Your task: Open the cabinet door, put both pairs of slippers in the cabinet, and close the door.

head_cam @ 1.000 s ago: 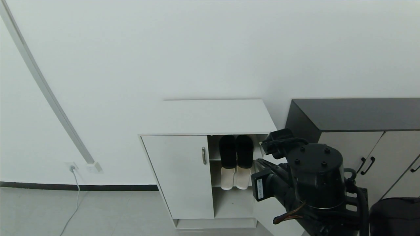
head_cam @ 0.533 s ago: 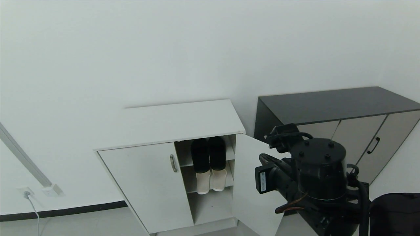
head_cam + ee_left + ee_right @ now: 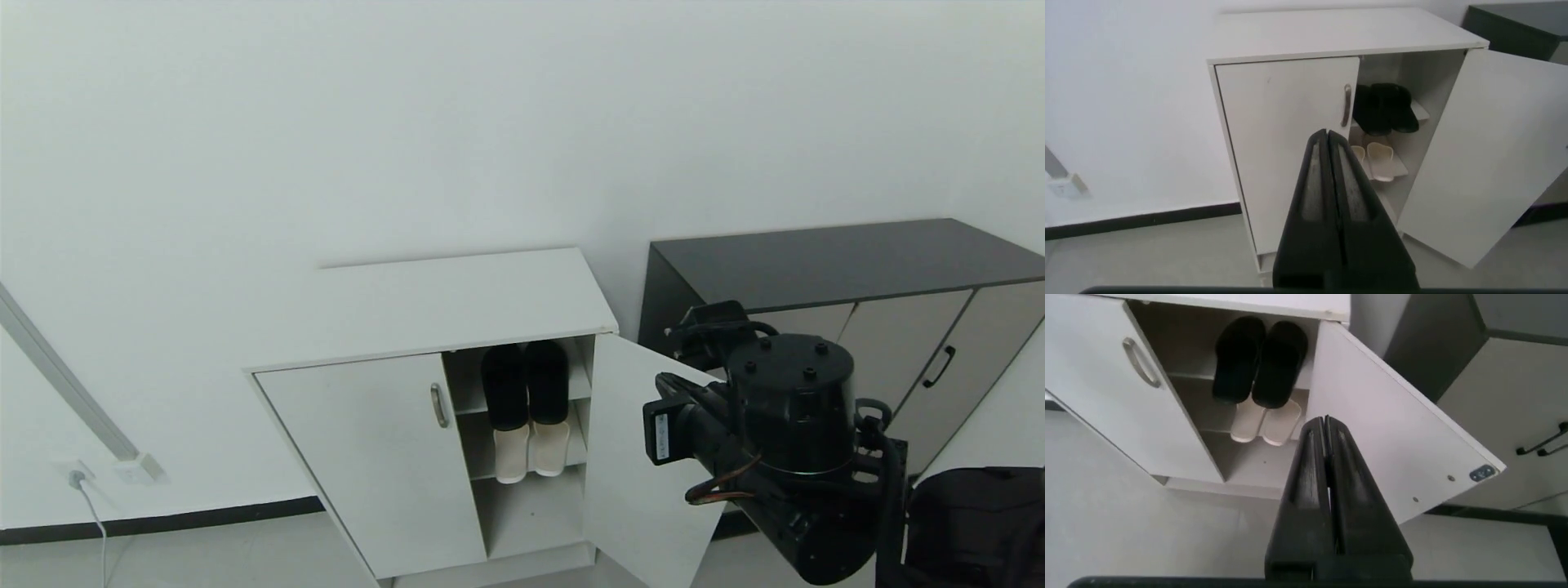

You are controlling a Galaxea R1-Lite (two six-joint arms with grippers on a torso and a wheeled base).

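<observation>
Slippers filled two levels of the white wooden cabinet (image 3: 457, 302), which stood on the floor against the pale wall. The black pair of slippers (image 3: 526, 384) lay side by side on the top shelf, touching each other. The cream-white pair of slippers (image 3: 531, 449) lay side by side on the shelf just below, directly under the black ones. The bottom compartment below them held nothing I could make out. The cabinet's right-hand door (image 3: 645, 474) stood swung wide open toward me, with its inner face showing. The left-hand door (image 3: 367, 457) was shut flat, and its small curved metal handle (image 3: 439, 405) sat upright near the edge next to the opening. My left pincer (image 3: 1327, 139) hung in the air in front of the cabinet, apart from it. Its two dark fingers were pressed together with nothing between them, and it pointed about at the shut door's handle edge. My right pincer (image 3: 1327, 425) was likewise closed and empty. It hung apart from the cabinet before the open compartment, near the free edge of the open door, with both pairs lying beyond its tip. A low sideboard with a dark grey top and grey doors (image 3: 833, 261) stood just beside the white cabinet on my right, along the same wall. A wall socket with a plugged-in grey cable (image 3: 75, 475) sat low on the wall well off to my left.
</observation>
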